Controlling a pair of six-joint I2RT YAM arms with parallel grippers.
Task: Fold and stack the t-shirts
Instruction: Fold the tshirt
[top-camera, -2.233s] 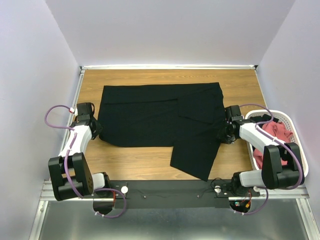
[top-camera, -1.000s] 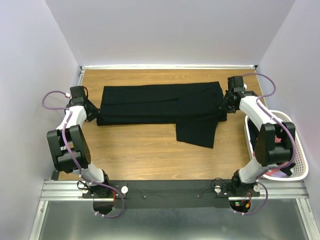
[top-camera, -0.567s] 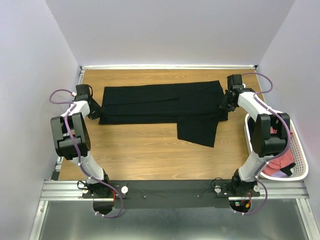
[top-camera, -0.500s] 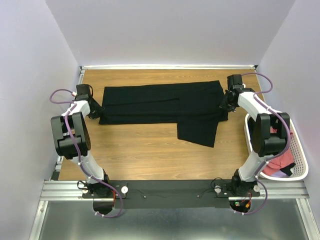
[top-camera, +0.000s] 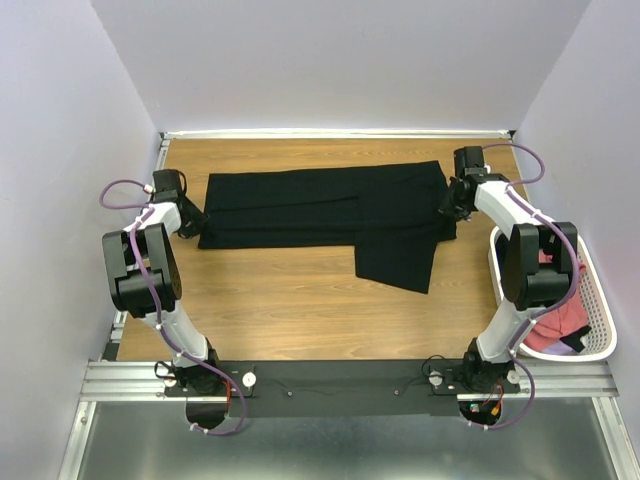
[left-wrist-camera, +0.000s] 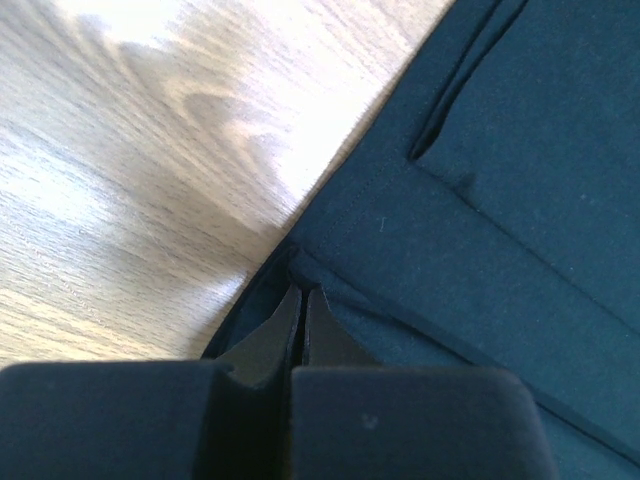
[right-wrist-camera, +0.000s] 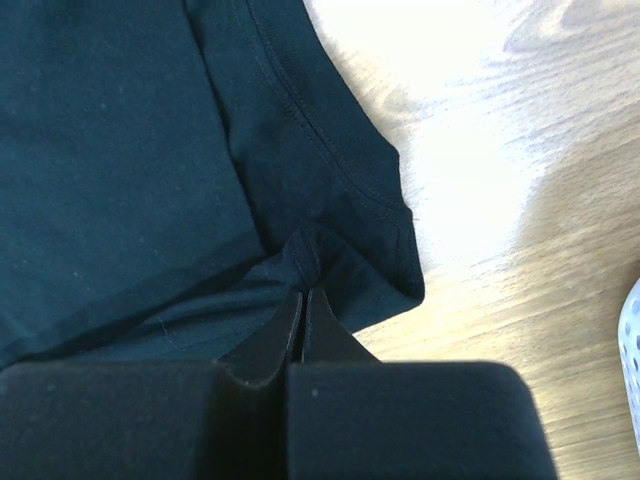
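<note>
A large black t-shirt (top-camera: 320, 205) lies across the far half of the wooden table, folded into a long band, with one flap (top-camera: 395, 262) reaching toward the near side at right of centre. My left gripper (top-camera: 192, 226) is at its left end, shut on the shirt's edge (left-wrist-camera: 302, 292). My right gripper (top-camera: 450, 208) is at its right end, shut on a bunched bit of hem (right-wrist-camera: 303, 290) beside the curved collar seam (right-wrist-camera: 330, 150). Salmon-red t-shirts (top-camera: 562, 322) lie in the basket at the right.
A white mesh basket (top-camera: 603, 320) stands at the table's right edge, partly behind my right arm; its rim (right-wrist-camera: 632, 340) shows in the right wrist view. Bare wood (top-camera: 280, 300) lies between the shirt and the arm bases. Walls close in left, right and far.
The shirt's near edge was carried toward the far side, halving it into a band. Both arms stretched away from their bases. Over the last half second almost nothing moved.
</note>
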